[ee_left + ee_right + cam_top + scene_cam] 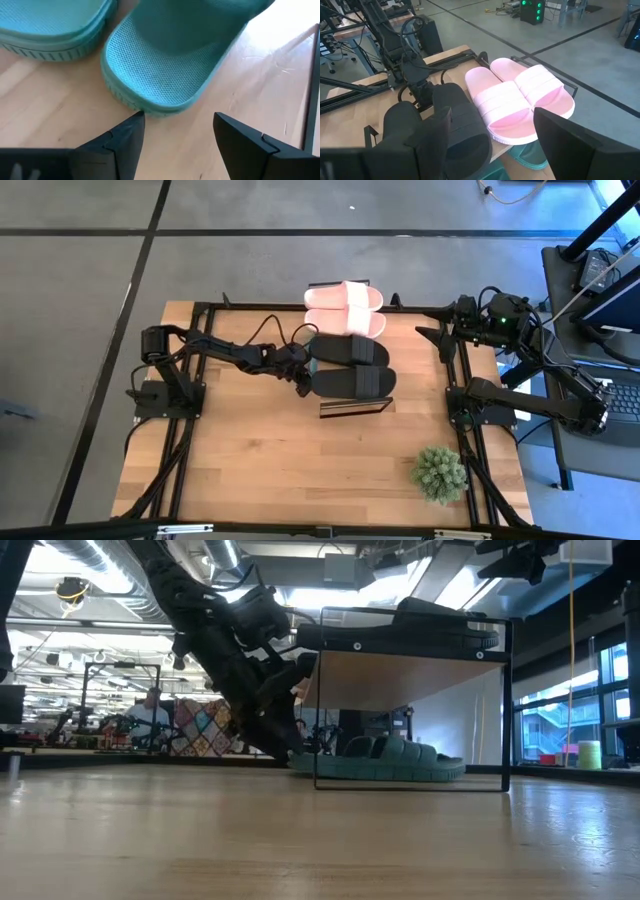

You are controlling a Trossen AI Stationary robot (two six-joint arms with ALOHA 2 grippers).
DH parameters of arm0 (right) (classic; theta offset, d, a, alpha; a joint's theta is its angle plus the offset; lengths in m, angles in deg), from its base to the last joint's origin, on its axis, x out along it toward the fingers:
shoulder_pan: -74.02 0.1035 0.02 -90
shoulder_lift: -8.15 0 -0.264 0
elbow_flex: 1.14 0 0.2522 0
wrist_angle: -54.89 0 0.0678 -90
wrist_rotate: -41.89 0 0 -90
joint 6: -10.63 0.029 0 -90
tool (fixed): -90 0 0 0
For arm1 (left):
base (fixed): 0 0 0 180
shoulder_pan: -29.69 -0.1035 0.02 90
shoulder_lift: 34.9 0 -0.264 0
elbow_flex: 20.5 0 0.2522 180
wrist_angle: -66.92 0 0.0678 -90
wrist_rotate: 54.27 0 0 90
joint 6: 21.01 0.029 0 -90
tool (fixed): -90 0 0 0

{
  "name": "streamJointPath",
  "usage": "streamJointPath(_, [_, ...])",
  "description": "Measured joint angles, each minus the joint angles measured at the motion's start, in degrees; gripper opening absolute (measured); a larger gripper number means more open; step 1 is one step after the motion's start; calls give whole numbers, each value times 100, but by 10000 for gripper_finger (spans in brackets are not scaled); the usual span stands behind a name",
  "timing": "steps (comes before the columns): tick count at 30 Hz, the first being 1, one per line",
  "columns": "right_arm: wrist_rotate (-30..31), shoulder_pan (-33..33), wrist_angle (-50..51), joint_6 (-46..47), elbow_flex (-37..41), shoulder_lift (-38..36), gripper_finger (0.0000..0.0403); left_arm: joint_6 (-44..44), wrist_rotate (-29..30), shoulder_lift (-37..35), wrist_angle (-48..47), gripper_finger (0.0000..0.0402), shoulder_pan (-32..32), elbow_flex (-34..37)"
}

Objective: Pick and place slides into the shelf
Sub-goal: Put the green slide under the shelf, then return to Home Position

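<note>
The left claw hung released just before the heel of a green slide lying under the shelf, its mate beside. The step looked like seating or leaving that pair on the lower tier; next, a straight retreat clear of the frame. The right claw waited released, to the right of the black and pink slides on top. From above, the green pair was hidden.
</note>
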Motion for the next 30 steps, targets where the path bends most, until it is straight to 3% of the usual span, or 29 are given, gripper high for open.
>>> streamJointPath(12, [0,0,140,24,0,-4,281,426,-428,-63,-1694,226,0,-44])
streamJointPath(15, [0,0,218,40,0,-4,281,417,-884,-207,-1863,226,-40,-19])
streamJointPath(18, [0,-2,207,43,0,-4,281,347,-1735,-513,-2119,226,-188,35])
streamJointPath(22, [1,-2,-11,136,0,31,281,315,-2669,-1218,-1882,226,-742,9])
streamJointPath(25, [2,-2,-334,72,-2,199,281,190,-2760,-1809,-1295,226,-1164,17])
streamJointPath(30, [248,-159,-938,-892,-1,594,281,228,-2582,-2763,1,226,-1932,4])
